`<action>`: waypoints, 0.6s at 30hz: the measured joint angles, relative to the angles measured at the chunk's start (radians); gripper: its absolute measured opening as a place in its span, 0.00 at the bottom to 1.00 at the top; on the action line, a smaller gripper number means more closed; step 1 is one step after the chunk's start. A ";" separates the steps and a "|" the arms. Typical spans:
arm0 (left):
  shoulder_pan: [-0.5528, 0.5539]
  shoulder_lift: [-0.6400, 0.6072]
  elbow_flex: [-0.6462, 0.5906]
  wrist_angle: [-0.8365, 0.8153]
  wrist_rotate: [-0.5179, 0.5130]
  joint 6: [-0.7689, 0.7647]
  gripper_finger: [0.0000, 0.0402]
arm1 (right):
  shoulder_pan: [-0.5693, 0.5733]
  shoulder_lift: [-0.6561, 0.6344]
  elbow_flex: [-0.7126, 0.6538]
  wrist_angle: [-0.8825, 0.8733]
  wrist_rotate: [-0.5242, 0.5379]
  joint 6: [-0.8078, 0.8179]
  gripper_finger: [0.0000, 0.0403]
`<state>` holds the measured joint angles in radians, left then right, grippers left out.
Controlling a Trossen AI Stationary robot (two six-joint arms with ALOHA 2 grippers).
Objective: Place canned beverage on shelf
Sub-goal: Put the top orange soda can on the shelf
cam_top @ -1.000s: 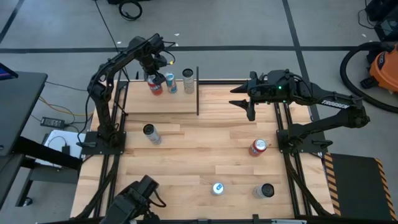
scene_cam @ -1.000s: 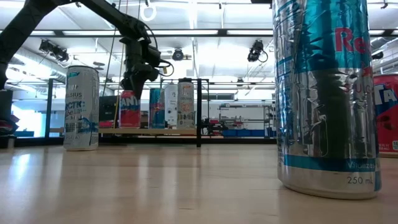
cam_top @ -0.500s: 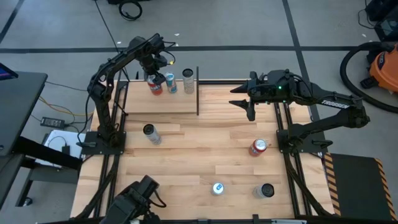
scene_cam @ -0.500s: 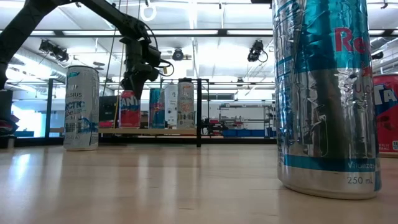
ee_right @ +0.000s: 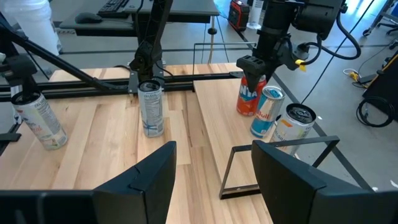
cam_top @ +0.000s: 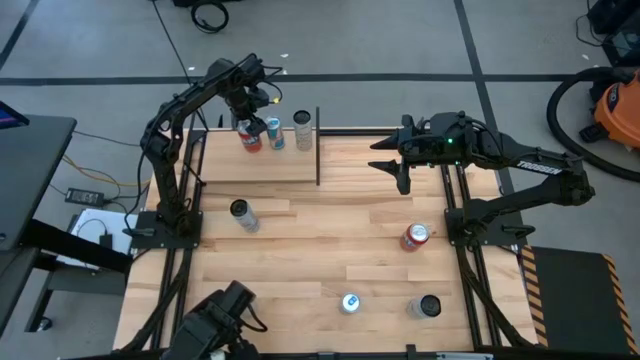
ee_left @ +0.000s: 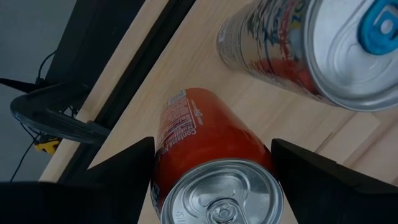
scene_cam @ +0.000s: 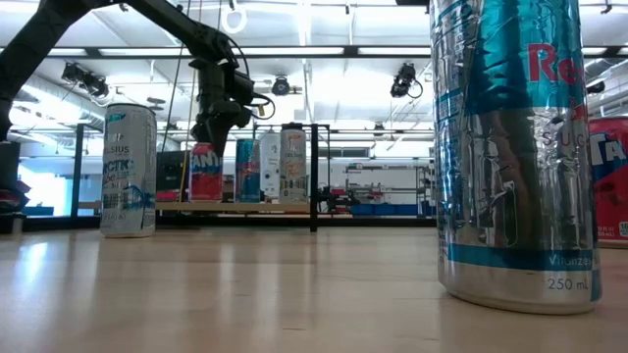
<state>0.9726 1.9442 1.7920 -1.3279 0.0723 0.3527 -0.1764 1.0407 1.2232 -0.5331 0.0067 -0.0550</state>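
Observation:
A red canned beverage [ee_left: 205, 143] stands upright on its base on the pale wooden shelf [cam_top: 260, 165] at the table's far left. My left gripper [cam_top: 247, 125] points down over it, one finger on each side of the can's top. Next to it on the shelf stand a blue-and-white can [cam_top: 274, 133] and a grey can [cam_top: 302, 130]. My right gripper [cam_top: 388, 165] hangs open and empty above the table's far right part, facing the shelf. My left gripper pinches the red can between its two fingers at the upper part of its side wall [ee_left: 163, 155], just below the rim. The fingers [ee_right: 252, 70] come from above and point down. The can stands upright on the shelf [scene_cam: 203, 172].
Loose cans stand on the tabletop: a grey one [cam_top: 243, 214] at the left, a red one [cam_top: 414, 237] at the right, a blue-topped one [cam_top: 350, 302] and a dark-topped one [cam_top: 428, 306] near the front edge. A black upright rod [cam_top: 318, 150] marks the shelf's right end.

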 joint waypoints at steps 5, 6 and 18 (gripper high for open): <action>0.006 0.000 0.000 0.001 0.001 -0.001 0.79 | 0.000 0.000 0.000 0.000 0.000 0.000 0.54; 0.006 0.000 0.000 0.001 0.001 -0.001 0.79 | 0.000 0.000 0.000 0.000 0.000 0.000 0.54; 0.005 0.000 0.000 0.001 0.001 0.001 0.79 | 0.000 0.000 0.000 0.000 0.000 0.000 0.54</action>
<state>0.9779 1.9442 1.7920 -1.3273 0.0734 0.3540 -0.1761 1.0405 1.2232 -0.5327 0.0063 -0.0547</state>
